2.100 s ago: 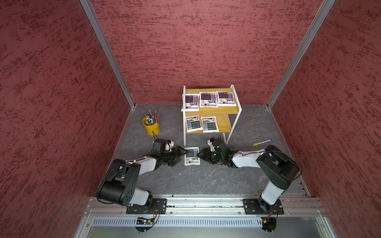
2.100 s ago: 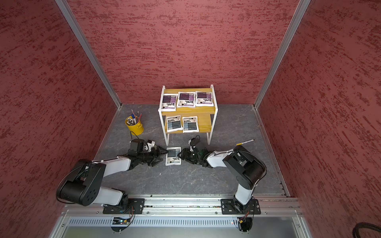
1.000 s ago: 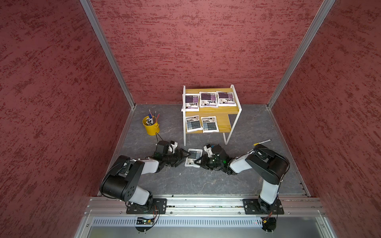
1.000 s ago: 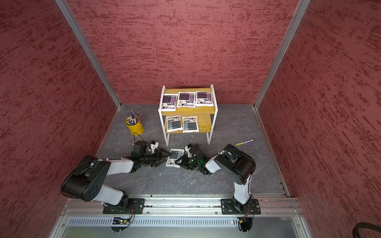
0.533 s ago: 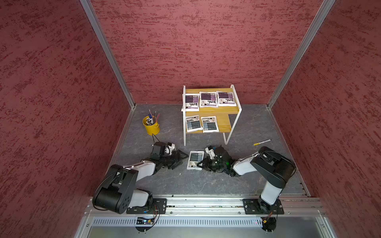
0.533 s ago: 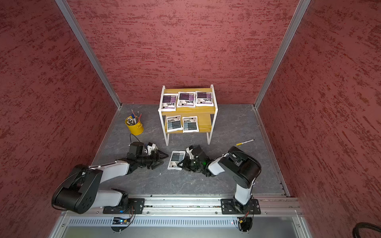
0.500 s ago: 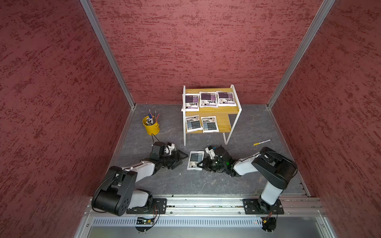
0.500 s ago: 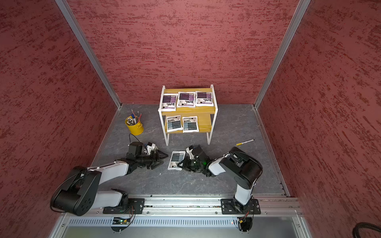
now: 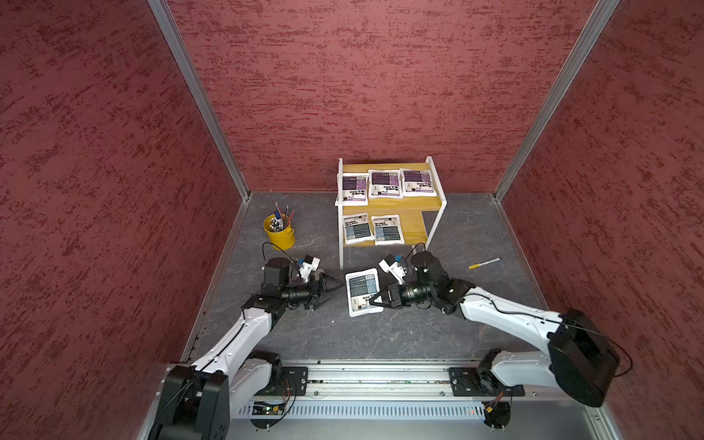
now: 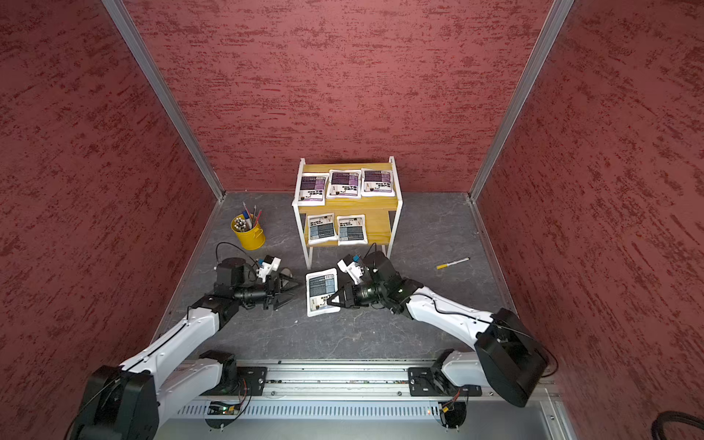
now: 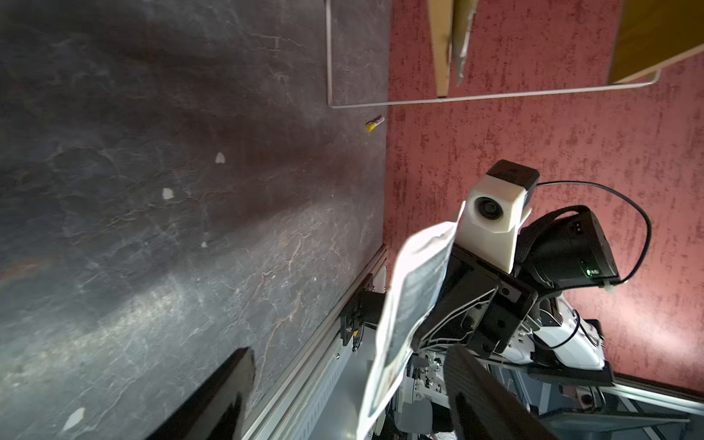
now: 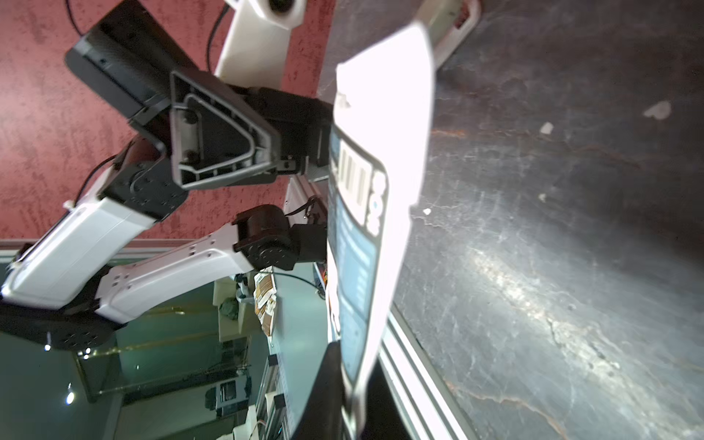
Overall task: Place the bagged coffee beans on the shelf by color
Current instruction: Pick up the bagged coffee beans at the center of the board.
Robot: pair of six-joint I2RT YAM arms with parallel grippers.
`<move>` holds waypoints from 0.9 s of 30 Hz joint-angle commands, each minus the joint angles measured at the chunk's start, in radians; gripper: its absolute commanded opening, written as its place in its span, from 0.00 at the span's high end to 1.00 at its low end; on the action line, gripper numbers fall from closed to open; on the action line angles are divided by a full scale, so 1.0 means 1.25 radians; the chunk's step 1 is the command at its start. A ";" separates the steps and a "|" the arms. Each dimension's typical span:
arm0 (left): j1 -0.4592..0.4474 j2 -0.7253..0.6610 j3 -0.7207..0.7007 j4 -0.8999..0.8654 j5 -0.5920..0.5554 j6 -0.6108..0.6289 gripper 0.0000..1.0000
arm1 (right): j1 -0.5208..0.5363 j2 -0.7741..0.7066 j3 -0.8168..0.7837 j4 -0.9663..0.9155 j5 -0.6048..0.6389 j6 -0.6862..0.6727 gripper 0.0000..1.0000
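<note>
The shelf [image 9: 384,204] [image 10: 346,204] stands at the back wall. Three purple-labelled bags of coffee beans [image 9: 385,183] lie on its upper board, and two grey-blue ones [image 9: 357,228] on the lower board. In front of the shelf my right gripper [image 9: 371,301] [image 10: 330,301] [image 12: 354,404] is shut on the near right edge of another grey-blue bag [image 9: 362,291] [image 10: 322,291] [image 12: 377,190] [image 11: 407,304]. That bag faces up, a little above the floor. My left gripper [image 9: 330,294] [image 10: 295,293] [image 11: 343,400] is open, just left of this bag and apart from it.
A yellow pen bucket [image 9: 280,232] stands left of the shelf. A yellow-capped marker [image 9: 484,263] lies on the grey floor to the right. Red walls close in three sides, and a metal rail [image 9: 381,381] runs along the front.
My right gripper has closed on the grey-blue bag. My left gripper has stayed open and moved up.
</note>
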 commanded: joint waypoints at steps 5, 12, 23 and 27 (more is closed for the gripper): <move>0.011 -0.004 0.045 0.192 0.170 -0.127 0.17 | -0.012 -0.031 0.110 -0.293 -0.139 -0.153 0.98; -0.002 0.038 0.132 0.141 0.230 -0.099 0.17 | -0.012 -0.011 0.147 -0.309 -0.177 -0.175 0.98; -0.080 0.126 0.251 -0.114 0.224 0.105 0.21 | -0.012 0.021 0.165 -0.298 -0.222 -0.188 0.97; -0.097 0.151 0.280 -0.156 0.220 0.140 0.23 | -0.011 0.036 0.185 -0.305 -0.239 -0.195 0.97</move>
